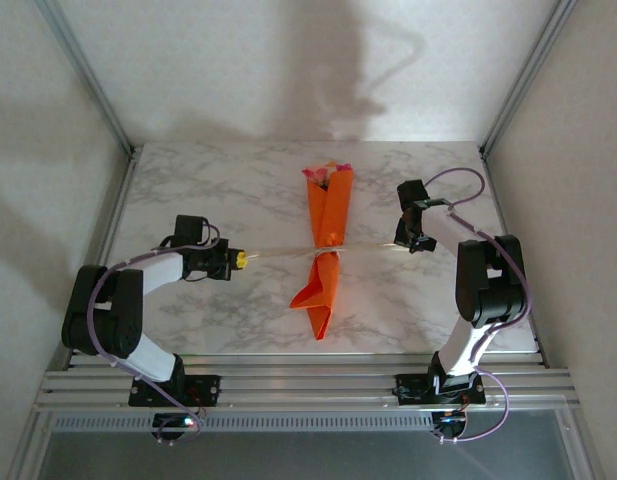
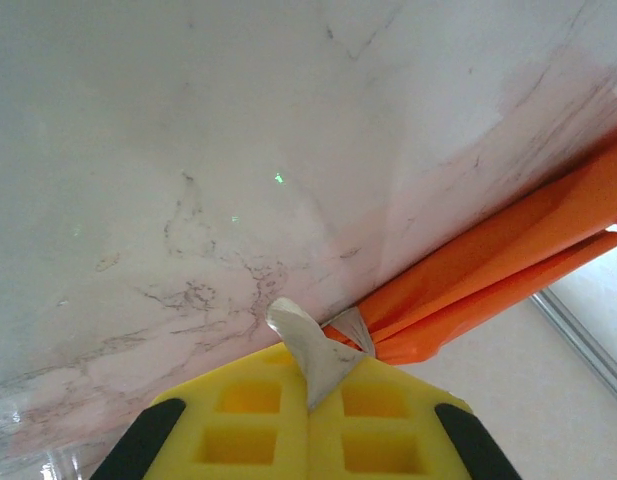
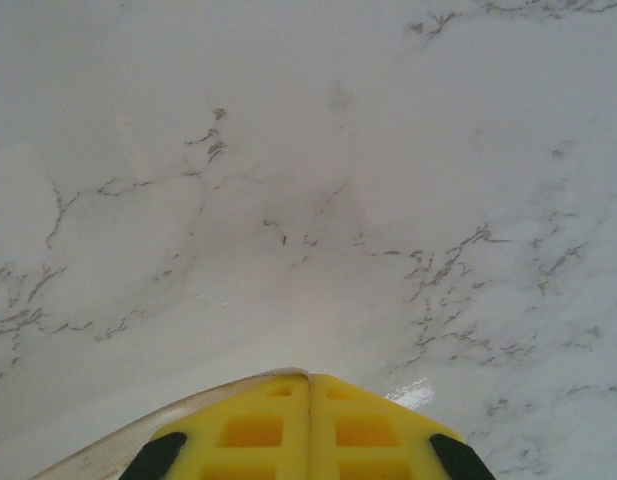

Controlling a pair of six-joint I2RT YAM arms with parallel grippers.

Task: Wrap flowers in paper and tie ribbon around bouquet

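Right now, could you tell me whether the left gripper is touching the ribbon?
Touching: the left wrist view shows the left gripper shut on the ribbon.

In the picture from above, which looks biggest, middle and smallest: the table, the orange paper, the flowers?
Largest: the table.
Then the orange paper.
Smallest: the flowers, only their heads peeking from the paper's far end.

Marble table (image 1: 188, 190) boxed by pale walls (image 1: 188, 60), possibly panels; aluminium rails (image 1: 308, 385) along its near edge; soft shadow (image 1: 328, 70) behind.
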